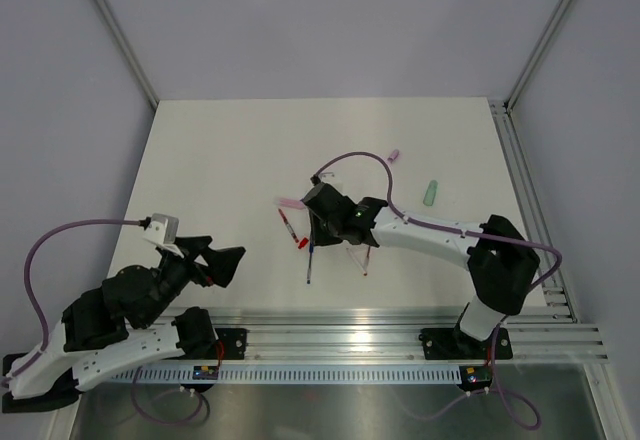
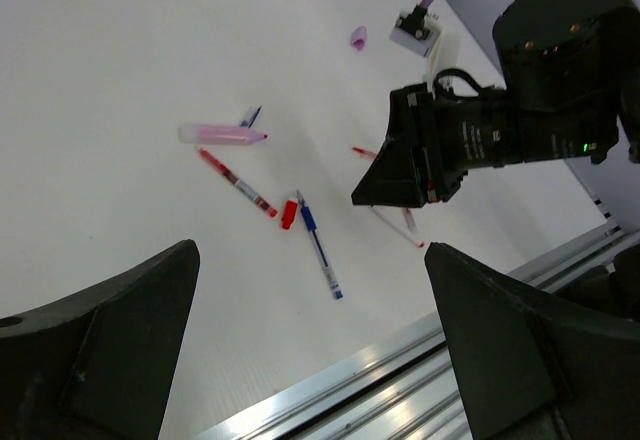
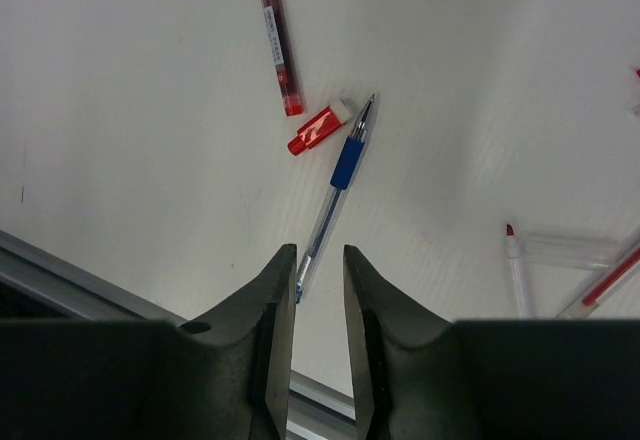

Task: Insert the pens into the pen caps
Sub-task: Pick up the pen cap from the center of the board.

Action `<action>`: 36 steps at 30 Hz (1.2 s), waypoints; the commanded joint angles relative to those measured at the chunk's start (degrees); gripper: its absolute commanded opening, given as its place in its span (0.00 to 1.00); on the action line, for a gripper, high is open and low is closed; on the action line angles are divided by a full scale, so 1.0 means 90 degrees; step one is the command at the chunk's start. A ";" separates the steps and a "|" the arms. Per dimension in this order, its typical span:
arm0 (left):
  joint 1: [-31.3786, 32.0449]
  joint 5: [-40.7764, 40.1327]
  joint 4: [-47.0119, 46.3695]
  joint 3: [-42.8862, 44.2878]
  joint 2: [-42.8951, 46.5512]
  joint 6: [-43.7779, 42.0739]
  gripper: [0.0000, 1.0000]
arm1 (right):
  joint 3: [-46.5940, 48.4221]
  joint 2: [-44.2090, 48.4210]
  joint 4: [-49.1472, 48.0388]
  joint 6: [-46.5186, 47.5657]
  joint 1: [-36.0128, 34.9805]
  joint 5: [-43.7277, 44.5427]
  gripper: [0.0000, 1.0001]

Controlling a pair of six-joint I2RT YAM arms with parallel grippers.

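A white table (image 1: 230,160) has a silver rail (image 1: 350,325) along its near edge and pale walls (image 1: 60,110) around it.

The white worktop (image 1: 230,160) bore a blue pen (image 1: 311,262), red pen (image 1: 288,226), red cap (image 1: 300,243), pink pen (image 1: 291,203), green pen (image 1: 432,193) and lilac cap (image 1: 394,156).

Blue pen (image 3: 334,195) flat beside loose red cap (image 3: 322,126)

The table (image 3: 120,140) is white, matt and faintly grained. The blue pen (image 3: 345,160) has a clear glossy plastic barrel, a duller blue grip and a shiny metal tip. The red cap (image 3: 318,128) is glossy plastic. The right gripper (image 3: 320,260) looks like matt dark plastic.
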State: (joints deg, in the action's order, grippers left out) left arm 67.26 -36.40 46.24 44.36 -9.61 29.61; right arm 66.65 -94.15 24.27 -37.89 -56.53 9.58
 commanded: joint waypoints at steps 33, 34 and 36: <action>-0.0042 0.0471 -0.0343 -0.0153 0.0921 -0.0438 0.99 | 0.2222 -0.2478 0.0848 -0.1405 -0.0193 0.0605 0.35; -0.0052 0.0480 -0.0352 -0.0153 0.0940 -0.0428 0.99 | 0.2223 -0.2507 0.0896 -0.1434 -0.0193 0.0682 0.35; -0.0052 0.0500 -0.0343 -0.0153 0.0950 -0.0428 0.99 | 0.2233 -0.2508 0.0887 -0.1444 -0.0164 0.0712 0.35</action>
State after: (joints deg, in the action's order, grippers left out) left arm 67.00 -33.12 46.24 43.29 -2.02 26.81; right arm 84.55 -116.25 31.20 -49.36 -57.87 13.04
